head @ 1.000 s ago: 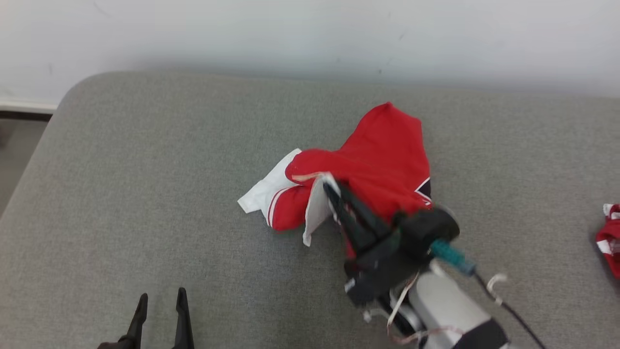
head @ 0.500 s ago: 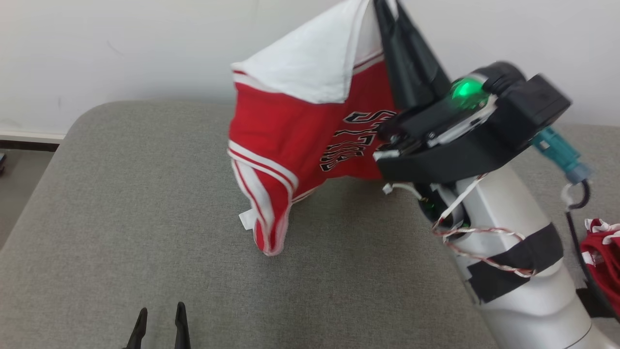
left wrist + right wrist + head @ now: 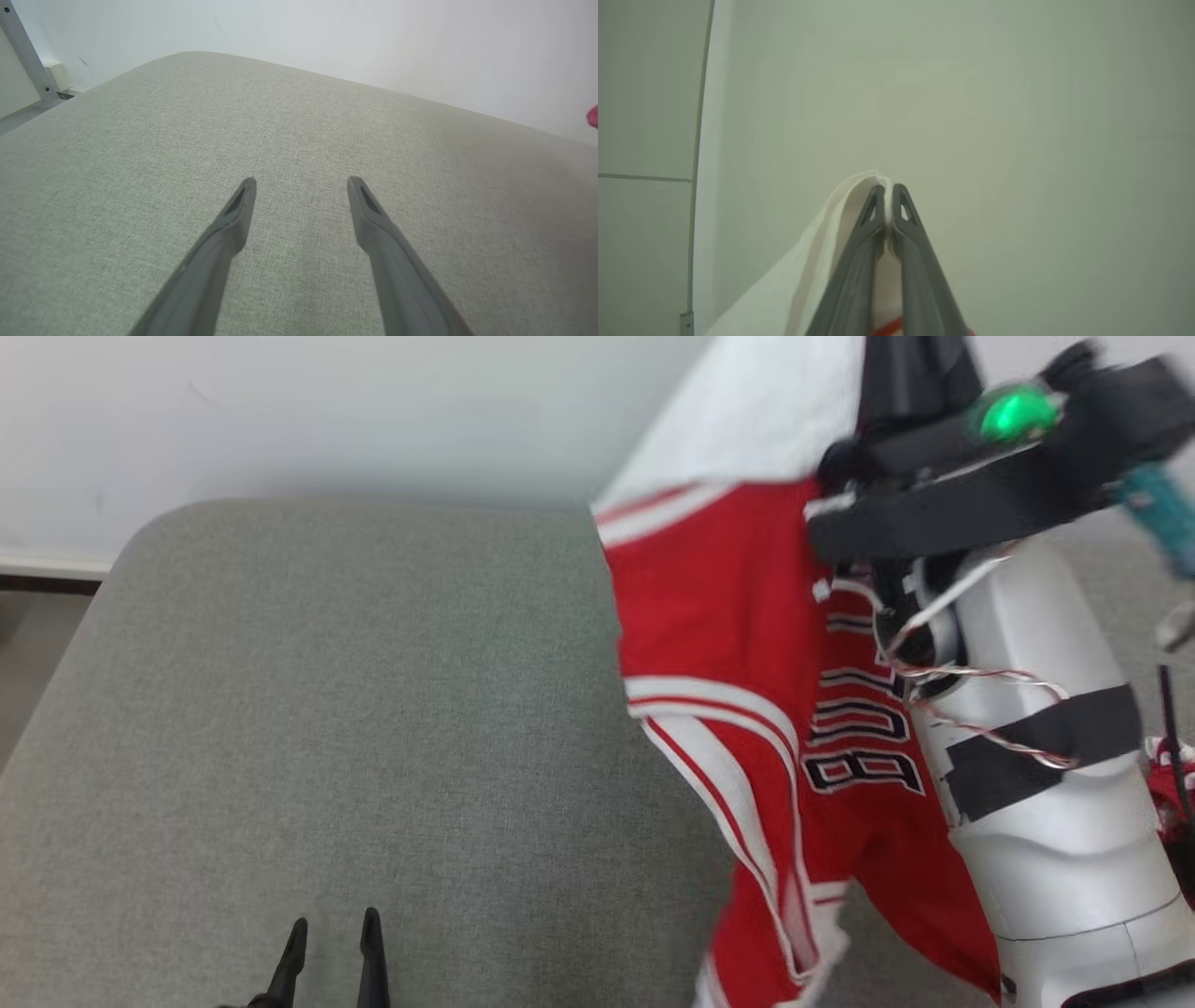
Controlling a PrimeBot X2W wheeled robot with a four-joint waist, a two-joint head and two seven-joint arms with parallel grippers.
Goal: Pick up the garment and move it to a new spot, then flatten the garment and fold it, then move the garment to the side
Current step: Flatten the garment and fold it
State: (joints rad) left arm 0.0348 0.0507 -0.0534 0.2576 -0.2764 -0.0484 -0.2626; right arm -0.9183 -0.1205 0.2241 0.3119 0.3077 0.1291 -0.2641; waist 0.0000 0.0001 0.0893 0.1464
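**Head view.** The right gripper [image 3: 910, 369] is raised high, its jaws closed on the white edge of the garment [image 3: 738, 644]. The garment is a red jersey with white stripes and dark lettering. It hangs clear of the grey cushion [image 3: 327, 709] along most of its length and runs out of the lower edge of the view. The cloth drapes against the right forearm [image 3: 1036, 784], beside loose wires [image 3: 962, 681], so it could snag there as the arm swings. A second red garment [image 3: 1167, 775] lies at the far right. A drop on that side could tangle the two. The left gripper [image 3: 334, 919] rests low, well apart from the jersey.

**Left wrist view.** The left gripper's [image 3: 301, 179] jaws stand wide open over bare cushion [image 3: 140, 140], holding nothing. It gives the hanging cloth no support. A red speck [image 3: 593, 116] at the right edge is too small to identify.

**Right wrist view.** The fingertips [image 3: 877, 193] pinch only a thin fold of white hem [image 3: 808, 261]. With so narrow a bite, the jersey's hanging weight or a quick swing could pull the hem free before placement.
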